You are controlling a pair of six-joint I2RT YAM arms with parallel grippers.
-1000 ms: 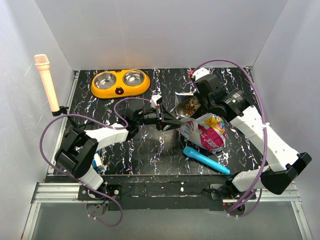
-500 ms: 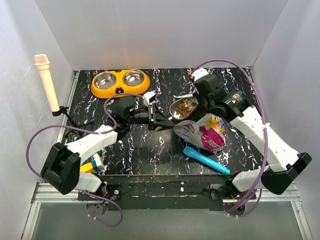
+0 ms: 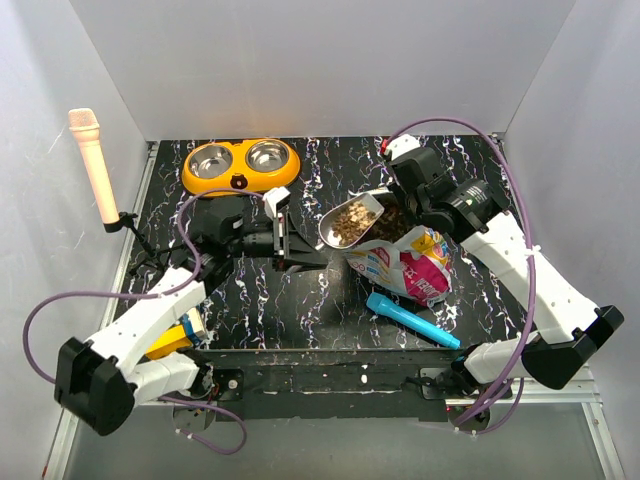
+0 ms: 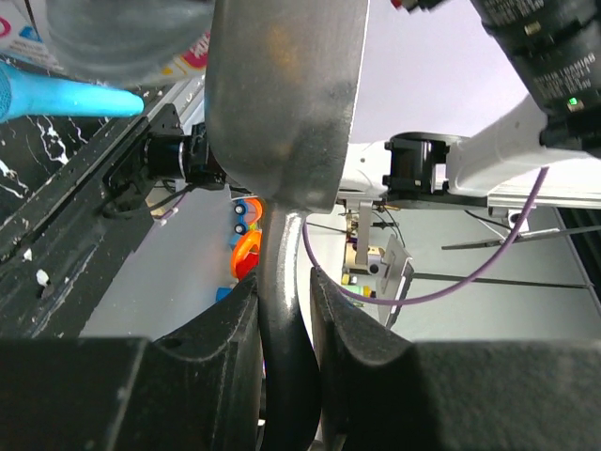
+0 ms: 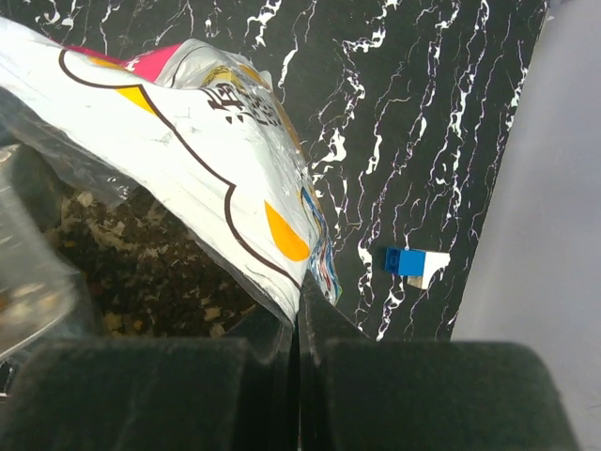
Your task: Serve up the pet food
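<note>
A grey metal scoop [image 3: 350, 222] heaped with brown pet food [image 3: 347, 220] hangs above the table, just left of the pouch mouth. My left gripper [image 3: 300, 250] is shut on its handle [image 4: 286, 357]. The scoop's underside [image 4: 282, 94] shows at the top centre of the left wrist view. The printed pouch [image 3: 410, 262] lies at centre right. My right gripper [image 5: 299, 310] is shut on the pouch's top edge [image 5: 188, 160], holding it open, with kibble [image 5: 141, 272] inside. The orange double bowl [image 3: 240, 165] stands at the back left, and both steel cups look bare.
A blue pen-shaped object [image 3: 410, 320] lies in front of the pouch. A pink microphone [image 3: 95, 165] stands on a clamp at the left wall. A small blue and white block [image 5: 413, 263] lies on the marbled table [image 3: 330, 310]. A yellow object [image 3: 170, 338] sits by the left base.
My left gripper has drawn the filled scoop out of the pouch, moving it left and a little up. The right gripper has kept its hold on the pouch.
</note>
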